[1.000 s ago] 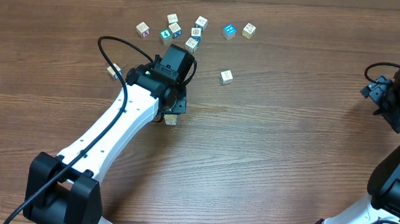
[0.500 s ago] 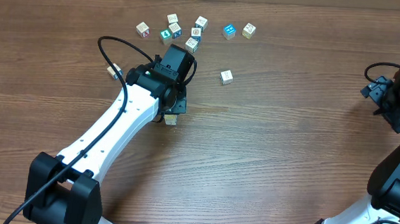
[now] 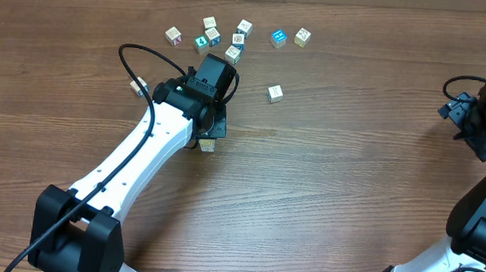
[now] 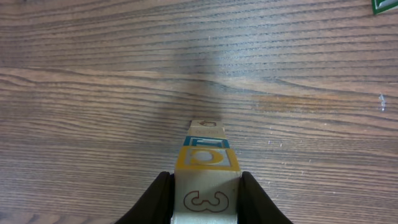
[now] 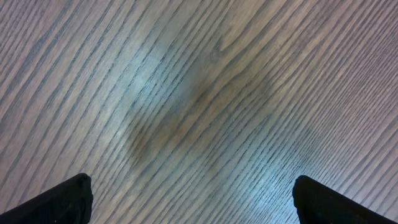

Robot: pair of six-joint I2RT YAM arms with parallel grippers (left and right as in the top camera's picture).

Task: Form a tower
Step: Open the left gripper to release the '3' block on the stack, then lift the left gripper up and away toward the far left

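**Left wrist and overhead views: grip on the stack.** I have the left pincer [image 4: 205, 199] drawn narrow, its two dark fingers [image 4: 155, 199] pressed flat on opposite sides of the tower [image 4: 204, 155]. They hold it at the near cube, which is printed with a "3". Beyond that cube a yellow-framed face, a blue-framed face and a pale end run off in file toward 12 o'clock. I cannot tell the exact cube count.

From overhead, the tower sits under the left wrist at about 10 o'clock from the middle of the worktop [image 3: 334, 185], with only a pale corner showing. The loose cubes [image 3: 233, 39] lie scattered at 12 o'clock from it, well apart. A lone cube [image 3: 274, 93] lies at 2 o'clock.

The right pincer [image 5: 199, 202] hangs spread wide over bare wood at the 3 o'clock edge, holding nothing.

**Handling (judged).** The cubes are light, stiff wood with smooth faces, and nothing joins them. I expect a sideways nudge or a skewed squeeze to shear the stack. The best hold is square on two flat, opposite faces of a single cube. A lift there would carry that cube alone.
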